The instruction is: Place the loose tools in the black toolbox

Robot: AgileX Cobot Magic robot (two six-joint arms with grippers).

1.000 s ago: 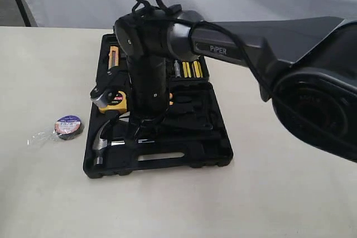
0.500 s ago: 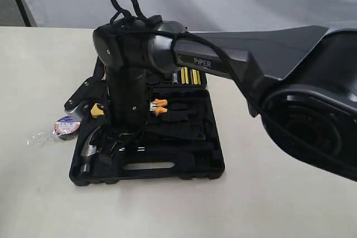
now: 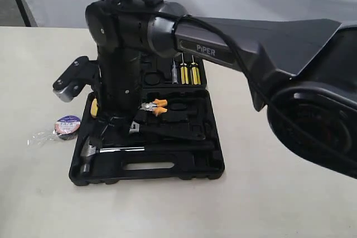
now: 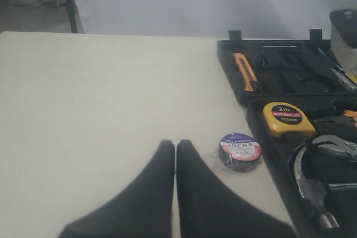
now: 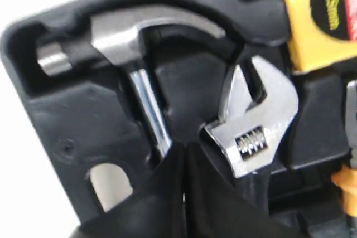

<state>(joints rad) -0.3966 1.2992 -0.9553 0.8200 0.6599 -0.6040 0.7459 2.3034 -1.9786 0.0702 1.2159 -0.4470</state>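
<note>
My right claw [image 5: 181,150], matte black fingers pressed together on nothing, sits over the moulded black toolbox [image 5: 67,132]. There the polished steel hammer [image 5: 139,32] and the silver wrench [image 5: 259,118] with its ridged screw lie in recesses. My left claw [image 4: 175,147], likewise closed and empty, is near the round wrapped tape roll [image 4: 240,150], which lies on the pale table [image 4: 100,93] just beside the case.
</note>
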